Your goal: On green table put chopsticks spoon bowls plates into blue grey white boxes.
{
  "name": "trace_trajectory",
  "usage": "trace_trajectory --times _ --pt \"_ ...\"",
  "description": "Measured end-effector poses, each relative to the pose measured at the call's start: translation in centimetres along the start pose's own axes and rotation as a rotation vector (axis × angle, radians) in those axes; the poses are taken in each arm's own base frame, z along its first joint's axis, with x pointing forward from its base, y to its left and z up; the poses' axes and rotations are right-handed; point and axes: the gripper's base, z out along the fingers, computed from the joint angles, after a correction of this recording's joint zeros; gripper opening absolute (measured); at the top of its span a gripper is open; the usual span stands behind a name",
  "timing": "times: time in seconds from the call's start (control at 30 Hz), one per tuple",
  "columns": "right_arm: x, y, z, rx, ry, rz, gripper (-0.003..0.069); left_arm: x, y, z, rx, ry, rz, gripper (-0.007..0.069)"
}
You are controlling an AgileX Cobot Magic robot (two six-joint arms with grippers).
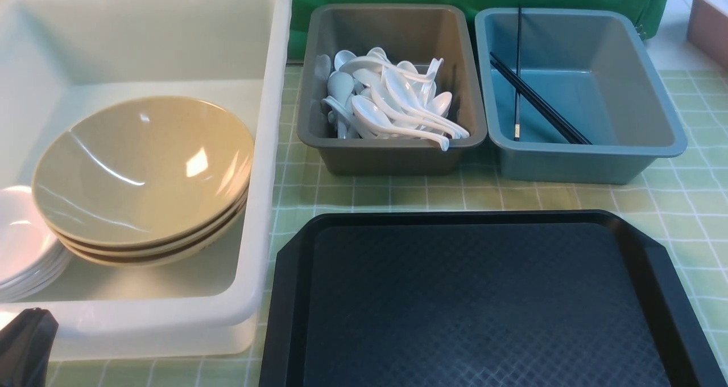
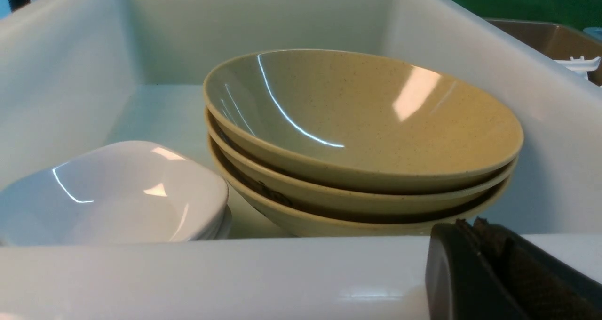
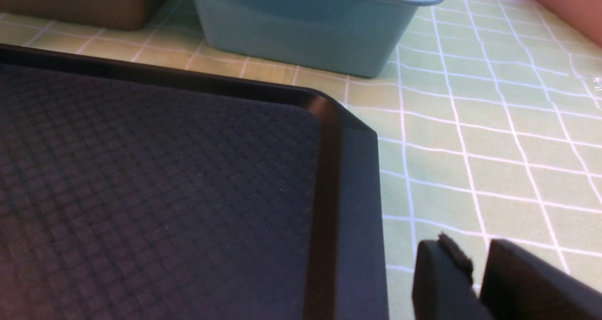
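Worktop: green gridded worktop [image 1: 671,205] carries three tubs at the back and your black tray [image 1: 483,301] in front, bare on every part in view.
White box: the big white box [image 1: 267,148] holds three stacked bowls [image 1: 142,171], the pile tilted, with the plates [image 1: 23,245] stacked just beside them.
Grey box: the grey box [image 1: 392,153] is heaped with each spoon [image 1: 392,108]; one handle lies on the near rim.
Blue box: the blue box [image 1: 591,159] has one chopstick [image 1: 534,102] leaning against its far wall, the rest against its left wall.
Left fingers: your left gripper [image 2: 489,263] is closed, empty, at the white box's near rim.
Right fingers: your right gripper [image 3: 477,273] is narrowly parted, empty, beside the tray's corner.
Risk: swing your left arm carelessly and it could clip the rim and slide the tilted bowls; a knock to the grey box could tip the overhanging spoon out.
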Motion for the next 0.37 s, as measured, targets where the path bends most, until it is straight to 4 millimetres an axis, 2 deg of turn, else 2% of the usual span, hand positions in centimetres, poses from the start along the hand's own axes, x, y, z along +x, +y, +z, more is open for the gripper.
trace_trajectory --times 0.37 --pt "0.0 0.0 0.0 0.0 0.0 0.0 0.0161 0.0 0.0 0.0 0.0 0.0 0.0 -0.0001"
